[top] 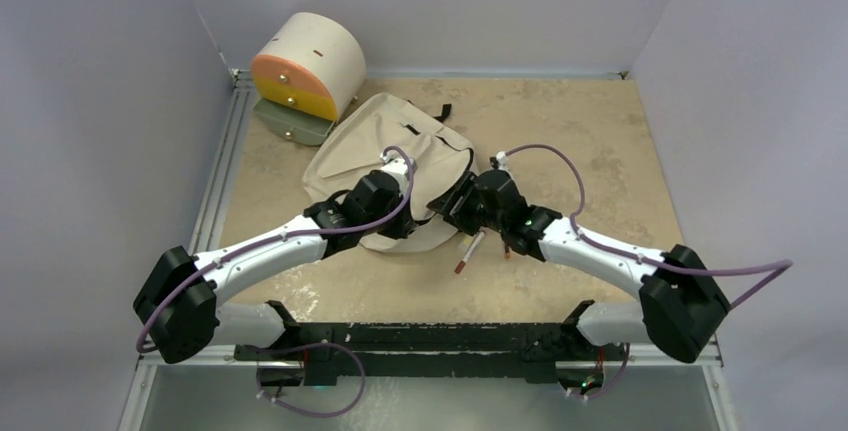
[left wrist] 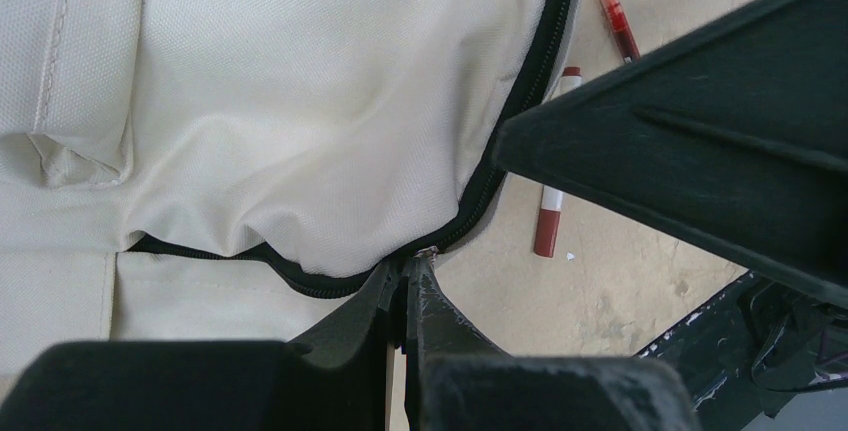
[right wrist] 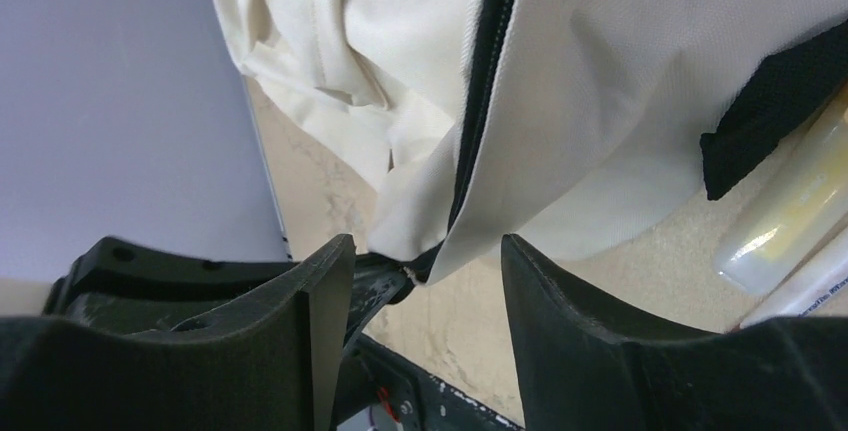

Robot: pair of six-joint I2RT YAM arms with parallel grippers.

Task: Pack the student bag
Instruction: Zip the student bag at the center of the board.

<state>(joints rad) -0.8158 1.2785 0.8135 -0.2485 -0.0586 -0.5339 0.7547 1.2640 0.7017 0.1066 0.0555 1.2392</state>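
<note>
The student bag [top: 400, 156], beige fabric with a black zipper [left wrist: 500, 141], lies mid-table. My left gripper [left wrist: 415, 266] is shut on the bag's near edge, pinching it partway along the zipper, where a small metal piece shows at the fingertips. In the right wrist view my right gripper [right wrist: 428, 251] stands open. The same corner of the bag [right wrist: 560, 101] hangs between its fingers without touching them, and the left gripper's fingertips [right wrist: 385, 286] show just behind. In the top view both grippers meet at the bag's front rim [top: 440, 216].
A red-capped marker [left wrist: 553, 191] and a red pen [left wrist: 612, 6] lie on the table beside the bag's edge. A translucent yellowish tube [right wrist: 790, 211] and a black strap [right wrist: 770, 111] lie nearby. The cream-and-orange cylindrical drawer unit [top: 305, 66] stands back left.
</note>
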